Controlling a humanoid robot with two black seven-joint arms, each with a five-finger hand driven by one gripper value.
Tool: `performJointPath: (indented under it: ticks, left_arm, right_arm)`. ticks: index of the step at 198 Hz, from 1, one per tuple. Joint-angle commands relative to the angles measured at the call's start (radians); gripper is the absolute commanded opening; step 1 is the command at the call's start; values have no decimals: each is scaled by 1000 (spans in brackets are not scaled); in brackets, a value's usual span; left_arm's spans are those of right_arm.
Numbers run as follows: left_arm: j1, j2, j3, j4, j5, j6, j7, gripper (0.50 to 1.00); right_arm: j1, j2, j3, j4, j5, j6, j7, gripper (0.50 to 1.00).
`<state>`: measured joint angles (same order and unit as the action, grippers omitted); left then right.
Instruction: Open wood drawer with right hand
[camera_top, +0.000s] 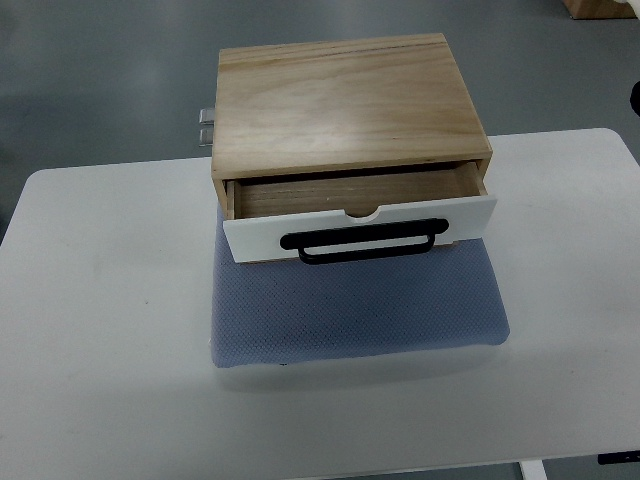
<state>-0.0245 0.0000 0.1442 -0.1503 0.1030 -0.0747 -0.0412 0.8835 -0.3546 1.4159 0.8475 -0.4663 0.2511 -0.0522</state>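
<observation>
Wood drawer (360, 215) — pulled partly out of its box (345, 100), black handle (362, 243) facing near; box on blue pad (355, 310), white worktop (100, 330). No hand visible — state untellable.

Neither arm nor any robot hand shows.

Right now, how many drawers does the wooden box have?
1: a single drawer with a white front and black handle, pulled partly out of the wooden box toward the camera. No others visible.
</observation>
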Motion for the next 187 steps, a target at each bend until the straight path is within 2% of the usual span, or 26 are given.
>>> performJointPath:
  ticks: [1,69,120,187]
  left_arm:
    - [0,0,0,0,0,1,0,1000]
    - [0,0,0,0,1,0,0,1000]
    - [0,0,0,0,0,0,0,1000]
    - [0,0,0,0,0,0,0,1000]
  right_arm:
    - [-26,17,2,-25,0,-19,0,934]
    - [-95,66,48,-151,-31,-10,0,936]
    - [-153,111,37,-159,-41,-12,0,936]
    - [-163,112,32,-159,-40,-15,3,936]
